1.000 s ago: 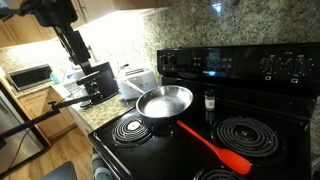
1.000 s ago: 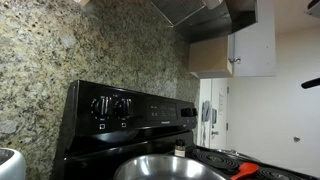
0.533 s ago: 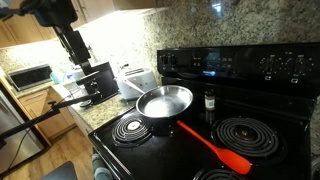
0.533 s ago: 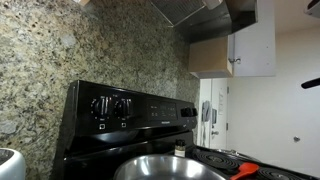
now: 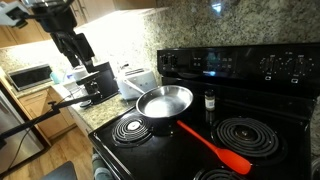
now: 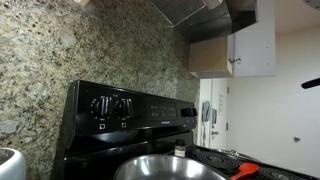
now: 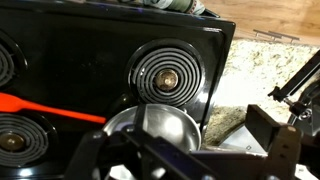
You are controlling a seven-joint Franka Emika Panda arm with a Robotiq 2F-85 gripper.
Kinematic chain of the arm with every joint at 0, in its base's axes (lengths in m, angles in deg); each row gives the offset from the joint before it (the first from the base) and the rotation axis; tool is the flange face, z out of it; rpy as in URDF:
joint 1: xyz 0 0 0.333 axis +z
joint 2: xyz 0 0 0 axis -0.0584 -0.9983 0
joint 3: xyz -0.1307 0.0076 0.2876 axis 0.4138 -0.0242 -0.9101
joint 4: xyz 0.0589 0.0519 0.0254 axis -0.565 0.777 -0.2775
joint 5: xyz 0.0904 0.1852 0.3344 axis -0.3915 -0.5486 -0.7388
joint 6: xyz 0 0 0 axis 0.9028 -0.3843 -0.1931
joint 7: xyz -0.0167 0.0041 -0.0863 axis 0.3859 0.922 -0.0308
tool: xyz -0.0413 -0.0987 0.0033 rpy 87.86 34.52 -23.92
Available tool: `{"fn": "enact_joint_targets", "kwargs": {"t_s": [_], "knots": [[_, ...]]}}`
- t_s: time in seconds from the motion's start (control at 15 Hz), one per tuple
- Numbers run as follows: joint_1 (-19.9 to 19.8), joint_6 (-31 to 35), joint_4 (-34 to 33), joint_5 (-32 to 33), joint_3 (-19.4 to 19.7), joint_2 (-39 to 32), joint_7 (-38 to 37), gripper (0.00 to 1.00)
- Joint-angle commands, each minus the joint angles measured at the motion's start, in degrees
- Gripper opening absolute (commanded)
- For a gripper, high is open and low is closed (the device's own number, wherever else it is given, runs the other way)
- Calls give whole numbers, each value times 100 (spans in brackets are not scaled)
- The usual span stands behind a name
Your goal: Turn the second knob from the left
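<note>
- The gripper (image 5: 80, 48) hangs in the air off the end of the stove, up above the counter (image 7: 245, 70). Its jaws are spread wide with nothing between them, so it's open and not holding anything.
- The second knob from the left (image 6: 121, 105) is on the stove's black back panel (image 5: 230, 62), just beside the first knob (image 6: 100, 107). Both are well apart from the jaws, and nothing is touching either knob.
- In the exterior view that shows the arm, the knobs at that end of the panel are too small for me to tell apart.
- The steel pan (image 5: 165, 100) sits on the cooktop, lower than the jaws and roughly between them and the panel.
- In the wrist view the pan (image 7: 165, 125) shows right under the jaws, partly covered by the blurry dark gripper parts along the bottom edge.
- A coil burner (image 7: 167, 75) lies just past the pan from the jaws' side, and it's bare.
- An orange spatula (image 5: 212, 143) lies flat on the cooktop next to the pan, farther from the jaws than the pan is.
- A small dark bottle (image 5: 209, 101) stands upright beyond the pan, near the panel and well away from the jaws.
- A black box (image 5: 100, 80) sits on the counter below the jaws and a bit to the side, closer to them than the pan.
</note>
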Motion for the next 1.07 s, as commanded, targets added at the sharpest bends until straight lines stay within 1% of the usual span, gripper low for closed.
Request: {"fn": "enact_joint_targets", "kwargs": {"t_s": [0.0, 0.07, 0.2, 0.47, 0.53, 0.73, 0.87, 1.0], "knots": [[328, 594, -21, 61, -265, -292, 407, 100], [441, 786, -46, 32, -307, -398, 520, 100], [545, 1343, -24, 82, -434, -515, 556, 100], [762, 2821, 31, 35, -542, -779, 573, 100], [770, 3230, 37, 87, -599, -864, 489, 100], [782, 4050, -29, 240, -687, -1200, 358, 100], [749, 4339, -114, 395, -736, -1445, 255, 100], [718, 4361, -208, 571, -803, -1643, 179, 100]]}}
